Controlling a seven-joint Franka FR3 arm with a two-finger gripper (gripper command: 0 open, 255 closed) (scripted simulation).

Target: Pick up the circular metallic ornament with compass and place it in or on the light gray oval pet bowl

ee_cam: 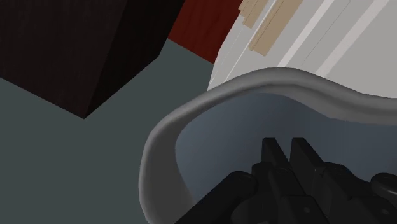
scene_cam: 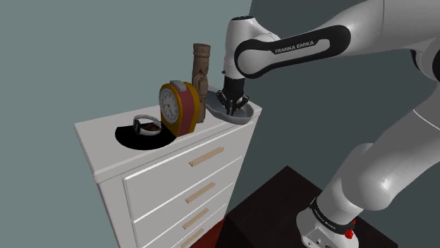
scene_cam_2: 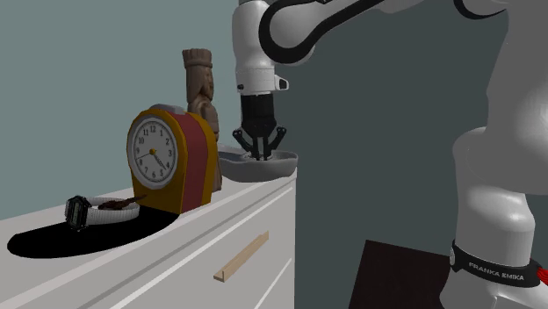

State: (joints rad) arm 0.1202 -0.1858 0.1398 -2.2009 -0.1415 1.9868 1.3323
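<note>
Looks nowhere near the finish line: the gripper [scene_cam_2: 260,154] is down inside the light grey oval bowl [scene_cam_2: 263,169], which sits at the dresser [scene_cam: 99,137] top's corner nearest the arm. The jaws are almost closed, holding nothing low in the bowl, as far as I can tell. I'd say picking up the ornament and putting it in the bowl is still left.
</note>
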